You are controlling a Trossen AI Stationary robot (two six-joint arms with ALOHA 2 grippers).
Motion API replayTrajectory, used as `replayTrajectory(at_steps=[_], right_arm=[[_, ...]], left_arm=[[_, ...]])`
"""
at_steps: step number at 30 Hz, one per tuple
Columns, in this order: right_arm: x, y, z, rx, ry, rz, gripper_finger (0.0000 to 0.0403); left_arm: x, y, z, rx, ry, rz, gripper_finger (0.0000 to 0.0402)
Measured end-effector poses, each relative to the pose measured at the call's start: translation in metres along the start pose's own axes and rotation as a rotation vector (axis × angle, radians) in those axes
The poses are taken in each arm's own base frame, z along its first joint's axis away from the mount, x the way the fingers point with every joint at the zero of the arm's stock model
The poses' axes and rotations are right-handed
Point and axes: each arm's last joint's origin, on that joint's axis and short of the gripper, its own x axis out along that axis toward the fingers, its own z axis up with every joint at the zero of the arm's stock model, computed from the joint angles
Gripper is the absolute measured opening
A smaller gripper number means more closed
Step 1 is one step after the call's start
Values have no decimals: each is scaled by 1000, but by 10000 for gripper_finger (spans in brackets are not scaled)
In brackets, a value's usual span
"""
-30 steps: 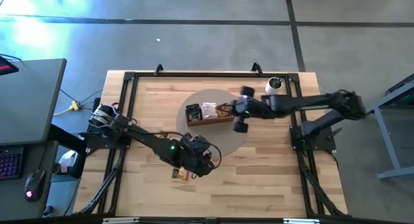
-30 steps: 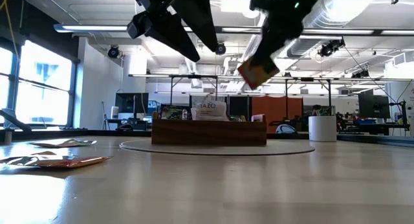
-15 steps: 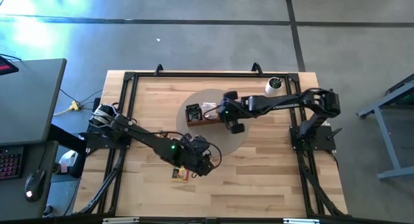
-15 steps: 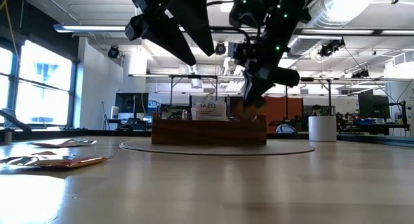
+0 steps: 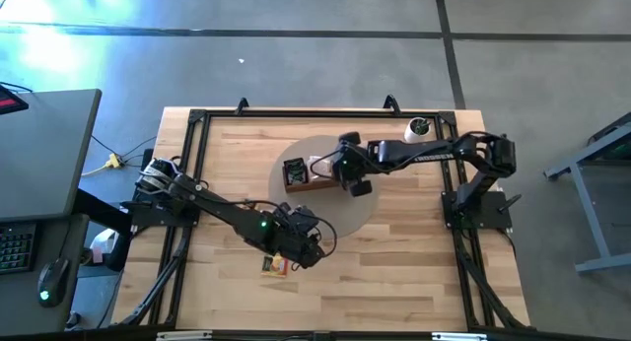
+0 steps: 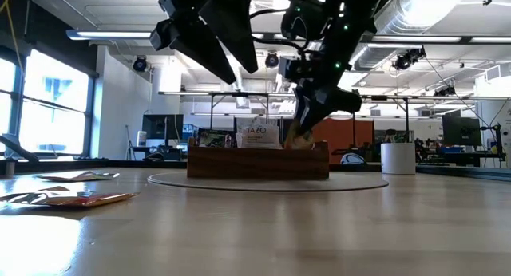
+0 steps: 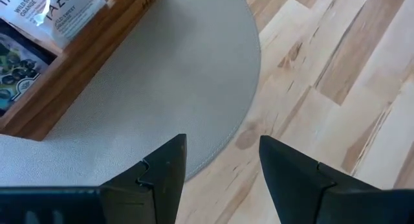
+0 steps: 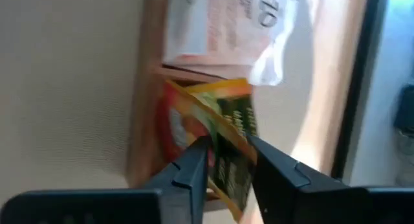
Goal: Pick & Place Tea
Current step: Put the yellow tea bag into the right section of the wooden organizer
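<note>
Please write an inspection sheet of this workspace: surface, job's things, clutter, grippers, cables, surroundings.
Surface: wooden table with round grey mat.
Job's things: wooden tray holds sachets; yellow-orange sachet sits between the right gripper's fingers at the tray; loose sachets lie on the table.
Clutter: white cup at the far right corner.
Grippers: right gripper over the tray; left gripper open, hovering near the mat's edge.
Cables: yellow cable off the table's left.
Surroundings: desk, keyboard, mouse.

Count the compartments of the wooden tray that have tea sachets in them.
3. Black sachets fill the left compartment of the tray, white ones the middle, and a yellow-orange sachet sits in the right one, between the right hand's fingers. Deeper sachets may be hidden.
</note>
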Motion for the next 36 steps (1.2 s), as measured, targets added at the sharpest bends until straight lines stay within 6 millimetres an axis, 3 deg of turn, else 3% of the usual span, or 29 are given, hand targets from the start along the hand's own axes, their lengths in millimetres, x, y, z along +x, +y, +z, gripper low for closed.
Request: replayTrajectory(at_steps=[11, 17, 22, 24, 27, 32, 36], right_arm=[[-9, 6, 4, -31, 66, -136, 133], [-50, 17, 9, -20, 34, -198, 133], [-90, 24, 9, 124, -147, -63, 133], [-96, 26, 8, 169, -231, -3, 129], [-88, 31, 3, 236, -244, 7, 103], [-47, 41, -13, 320, -251, -47, 17], [-17, 46, -15, 337, -308, -125, 15]], left_arm=[[0, 4, -2, -10, 19, 38, 193], [-3, 13, -10, -59, 69, 131, 193], [-4, 17, -14, -78, 121, 162, 193], [-4, 16, -14, -82, 122, 158, 193], [-4, 16, -14, -76, 122, 155, 193], [-10, 13, -18, -62, 128, 135, 193], [-12, 12, -17, -64, 114, 129, 193]])
